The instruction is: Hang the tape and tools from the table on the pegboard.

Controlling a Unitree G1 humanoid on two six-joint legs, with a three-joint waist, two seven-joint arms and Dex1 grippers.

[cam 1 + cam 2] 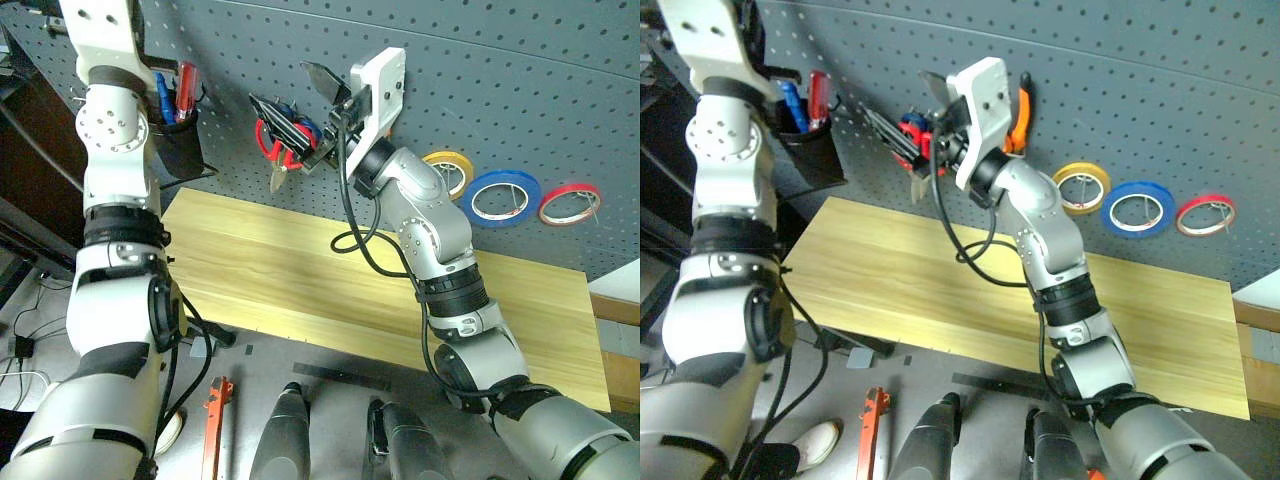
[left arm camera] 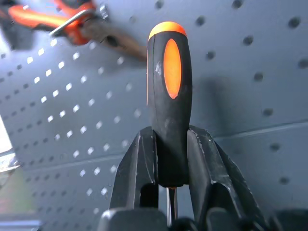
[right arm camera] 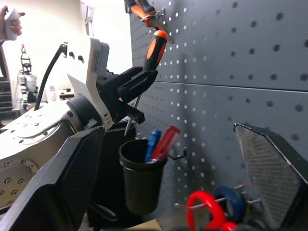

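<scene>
the left gripper is clamped on the screwdriver, fingers closed around the lower end of its black-and-orange handle, with the thin metal shaft running back down between them. the tool's long axis lines up with the gripper's own axis, handle cap leading toward 12 o'clock in the left wrist view, close to the pegboard. in the right wrist view the held screwdriver tilts toward 1 o'clock, its cap just under the orange-handled pliers that already hang on a hook at 12.

the relation that matters, as i read it: the black cup fixed to the board sits at 6 o'clock from the held tool, directly under the shaft tip, with a blue and a red handle already in it. if the cup is the target, the shaft already points the right way and the move is a straight drop. the left arm is plainly the nearer one.

the right gripper has its jaws spread wide and holds nothing, hovering by the red-handled scissors hanging on the board. the blue tape hangs at 3 o'clock from it, between a yellow roll and a red roll. the table below is bare.
</scene>
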